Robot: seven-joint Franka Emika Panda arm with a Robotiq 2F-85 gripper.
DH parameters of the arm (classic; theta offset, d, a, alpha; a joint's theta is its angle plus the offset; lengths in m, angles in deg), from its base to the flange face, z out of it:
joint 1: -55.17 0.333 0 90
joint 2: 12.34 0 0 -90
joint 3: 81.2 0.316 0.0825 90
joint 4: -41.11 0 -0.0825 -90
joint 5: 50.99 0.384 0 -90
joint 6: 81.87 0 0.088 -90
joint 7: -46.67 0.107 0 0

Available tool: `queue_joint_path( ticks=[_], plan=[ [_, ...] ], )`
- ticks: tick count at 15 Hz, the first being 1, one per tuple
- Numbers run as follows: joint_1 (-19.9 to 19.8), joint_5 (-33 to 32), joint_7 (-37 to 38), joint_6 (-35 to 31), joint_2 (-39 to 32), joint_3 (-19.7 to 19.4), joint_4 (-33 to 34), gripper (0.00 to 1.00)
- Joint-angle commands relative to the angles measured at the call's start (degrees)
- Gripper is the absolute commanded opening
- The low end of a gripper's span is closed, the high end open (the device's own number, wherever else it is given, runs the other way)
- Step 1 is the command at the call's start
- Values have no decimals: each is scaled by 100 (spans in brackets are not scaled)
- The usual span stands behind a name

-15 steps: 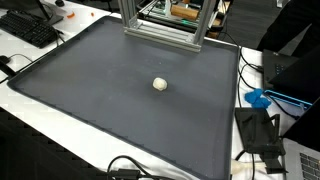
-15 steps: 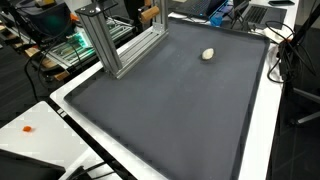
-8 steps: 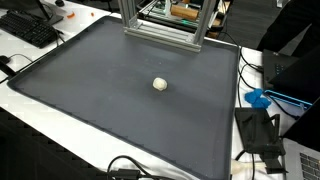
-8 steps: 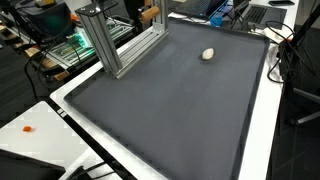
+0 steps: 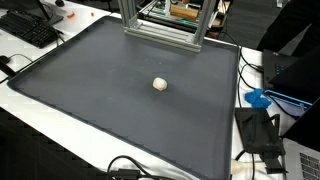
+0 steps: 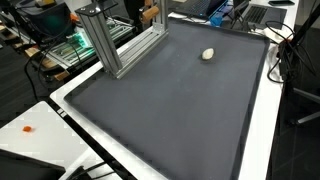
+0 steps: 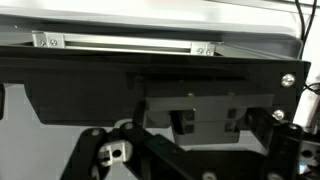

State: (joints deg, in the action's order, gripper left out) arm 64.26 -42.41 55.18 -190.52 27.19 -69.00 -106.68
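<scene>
On the dark mat (image 5: 90, 95) that covers most of your table (image 6: 262, 120), the small pale ball (image 5: 159, 84) lies by itself. It is nearer the aluminium frame (image 5: 160, 30) than the near edge and touches nothing, as both exterior views show. That placing looks deliberate. A round thing set well away from the mat's rim and the frame can be reached from any direction, and the mat's surface probably keeps it from rolling.

Your jaws stand wide with nothing between them. Only their linkages show, low in the wrist view, one to each side. That camera looks at a frame rail (image 7: 120, 42) with dark panels (image 7: 150, 85) below it, and the ball is not in it. I judge the jaws to be well apart from the ball, and neither exterior view catches the arm.

Off the mat, a keyboard (image 5: 30, 28), a blue object (image 5: 258, 98) and loose cables (image 5: 130, 168) sit to the sides, seemingly kept out of the working area.
</scene>
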Motion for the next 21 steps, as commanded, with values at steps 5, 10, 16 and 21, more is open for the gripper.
queue_joint_path(
  ticks=[5, 10, 16, 21],
  plan=[
    [144, 78, -110, -107, 39, -41, -72, 100],
    [147, 131, -288, -157, -43, -96, -105, 100],
    [124, 412, -184, -245, -134, -216, -122, 100],
    [174, 419, -352, -379, -123, -258, -155, 100]
  ],
)
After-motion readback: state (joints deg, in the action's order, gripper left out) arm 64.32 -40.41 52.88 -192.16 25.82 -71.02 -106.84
